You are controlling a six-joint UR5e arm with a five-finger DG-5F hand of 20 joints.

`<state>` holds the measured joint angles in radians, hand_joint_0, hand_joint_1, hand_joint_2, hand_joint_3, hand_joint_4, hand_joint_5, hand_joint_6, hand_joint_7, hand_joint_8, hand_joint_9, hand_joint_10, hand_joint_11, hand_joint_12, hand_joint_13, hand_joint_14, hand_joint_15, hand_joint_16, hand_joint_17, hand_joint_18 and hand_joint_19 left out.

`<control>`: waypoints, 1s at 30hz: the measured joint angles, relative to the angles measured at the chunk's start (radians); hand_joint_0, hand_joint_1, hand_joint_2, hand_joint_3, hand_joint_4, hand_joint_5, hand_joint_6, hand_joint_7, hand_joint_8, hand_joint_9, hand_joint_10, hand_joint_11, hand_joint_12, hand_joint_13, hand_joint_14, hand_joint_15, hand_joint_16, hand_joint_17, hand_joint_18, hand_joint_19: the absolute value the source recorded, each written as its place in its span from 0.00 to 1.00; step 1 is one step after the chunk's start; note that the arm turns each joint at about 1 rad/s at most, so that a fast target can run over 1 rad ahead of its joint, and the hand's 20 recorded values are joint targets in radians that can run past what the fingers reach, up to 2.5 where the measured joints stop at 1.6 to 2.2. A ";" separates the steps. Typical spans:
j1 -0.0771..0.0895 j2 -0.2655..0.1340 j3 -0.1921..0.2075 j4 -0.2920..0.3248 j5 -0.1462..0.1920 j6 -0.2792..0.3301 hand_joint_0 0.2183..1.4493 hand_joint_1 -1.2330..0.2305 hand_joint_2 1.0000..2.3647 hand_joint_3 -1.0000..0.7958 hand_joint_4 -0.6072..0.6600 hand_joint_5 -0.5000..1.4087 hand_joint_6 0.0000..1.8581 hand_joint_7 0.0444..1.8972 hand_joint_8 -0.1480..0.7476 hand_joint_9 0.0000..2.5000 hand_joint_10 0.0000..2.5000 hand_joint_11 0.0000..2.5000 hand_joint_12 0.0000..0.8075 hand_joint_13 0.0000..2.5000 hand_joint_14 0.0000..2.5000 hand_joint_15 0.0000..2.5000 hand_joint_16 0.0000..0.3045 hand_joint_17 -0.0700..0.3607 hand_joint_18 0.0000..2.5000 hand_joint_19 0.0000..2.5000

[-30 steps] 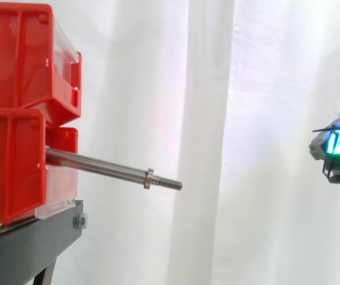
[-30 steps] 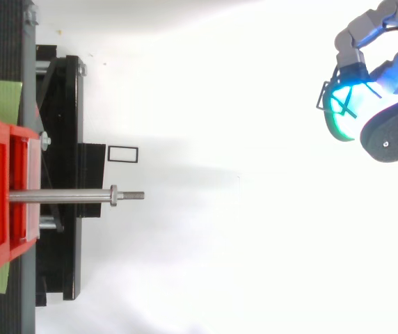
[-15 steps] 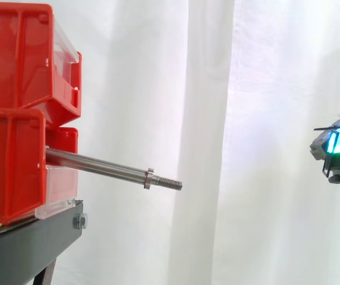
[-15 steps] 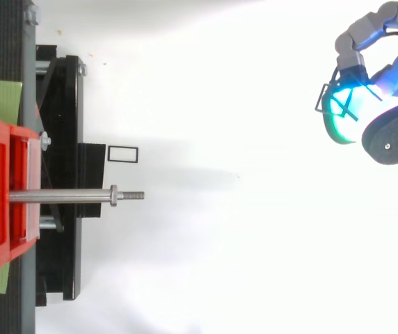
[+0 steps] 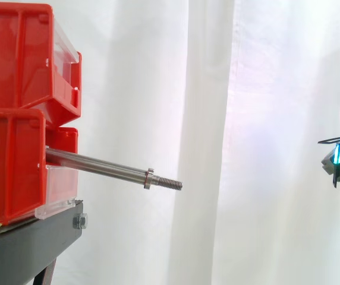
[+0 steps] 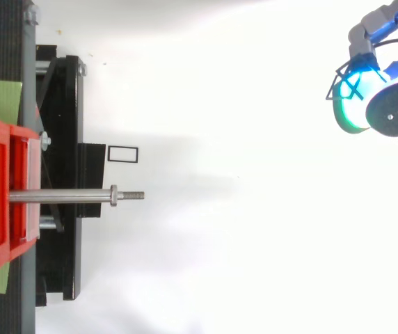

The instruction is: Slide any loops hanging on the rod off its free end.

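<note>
Top view is showing us the hand hovering at the far right, well apart from the rod; its fingers are curling inward, and a thin black loop is crossing the glowing cyan-green pad, so we are reading the hand as clenched on that loop in a light pinch; the wire is so fine that we are not telling exactly how it is seated between the pads

We are seeing the rod sticking out level from between the red bins on the black stand, its threaded free end pointing toward the hand and a small collar sitting just behind the thread; nothing is hanging on it anywhere along its bare length; we are judging that it is mounted this way, one end buried among the bins and the other open to the air, so that anything on it is leaving only by the tip

A small black rectangular outline is lying beside the stand, clear of the rod; whether it is another loop or a marking we are not telling

Since the rod is standing bare and the loop is sitting in the hand far beyond the free end, we are judging the sliding itself as done, with the loop being held out here simply to keep it away from the thread
</note>
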<state>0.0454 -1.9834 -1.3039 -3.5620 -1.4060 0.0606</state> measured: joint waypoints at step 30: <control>0.004 0.000 0.000 0.122 0.012 -0.191 0.35 0.33 0.01 0.34 0.56 0.14 0.43 0.65 0.46 0.30 0.01 0.17 0.31 0.33 0.00 0.06 0.15 0.41 0.33 0.13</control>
<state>0.0494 -1.9835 -1.3041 -3.4403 -1.3938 -0.1305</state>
